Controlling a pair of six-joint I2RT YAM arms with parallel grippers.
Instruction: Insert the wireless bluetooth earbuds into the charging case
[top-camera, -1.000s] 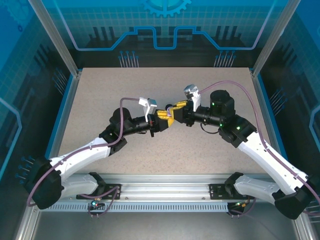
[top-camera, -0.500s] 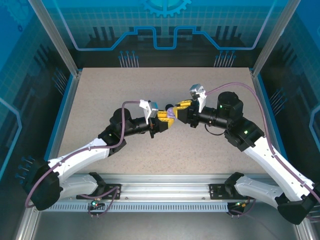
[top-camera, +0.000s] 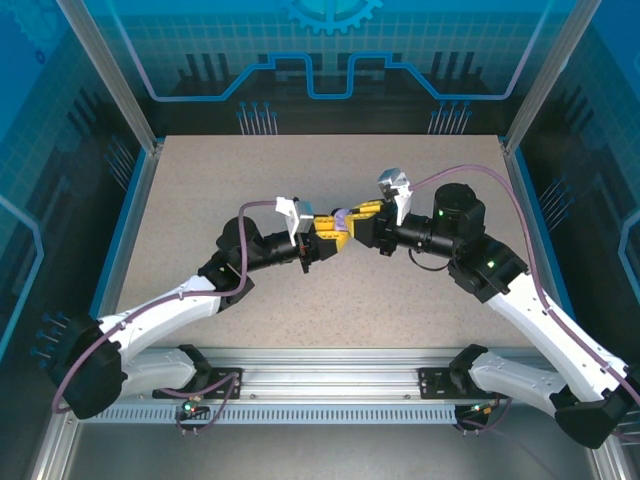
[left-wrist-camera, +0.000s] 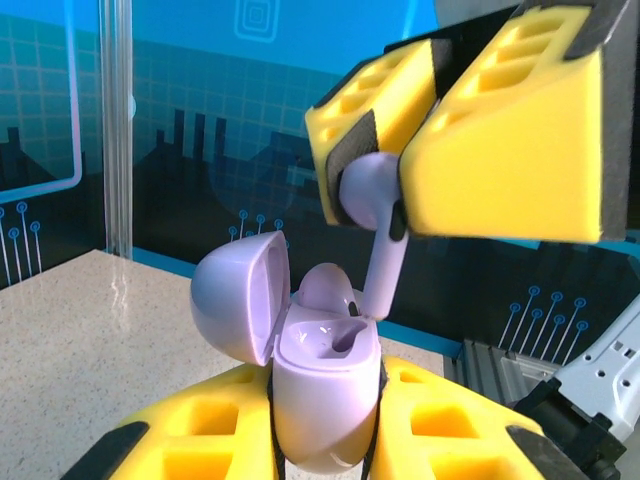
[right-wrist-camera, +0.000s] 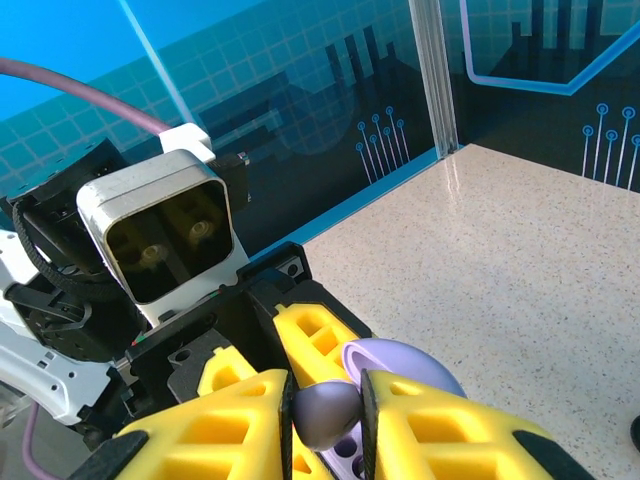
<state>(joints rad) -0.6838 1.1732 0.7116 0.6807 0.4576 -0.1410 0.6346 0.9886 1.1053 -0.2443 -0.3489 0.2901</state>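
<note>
A lavender earbud (left-wrist-camera: 372, 205) is held by its bulb between the yellow pads of the right gripper (left-wrist-camera: 392, 195), which is closed narrowly on it; the stem is pointed downward and slightly tilted. Directly below, the lavender charging case (left-wrist-camera: 325, 395) is clamped upright by the left gripper (left-wrist-camera: 325, 445), whose jaws are pressed against the case's two sides; the lid (left-wrist-camera: 235, 305) is swung open to the left. The lower end of the stem is met by the rim of the case's open well; whether it is merely touching or already partly inside cannot be told. A rounded lavender form (left-wrist-camera: 325, 285) is seen in the far part of the case; it cannot be told whether this is a second earbud.

From above, the left gripper (top-camera: 328, 238) and the right gripper (top-camera: 353, 217) are seen tip to tip over the middle of the table (top-camera: 200, 190), with the case (top-camera: 341, 218) between them. In the right wrist view the earbud (right-wrist-camera: 325, 412) is pinched in the right gripper (right-wrist-camera: 325, 425), just before the open lid (right-wrist-camera: 405, 362).
</note>
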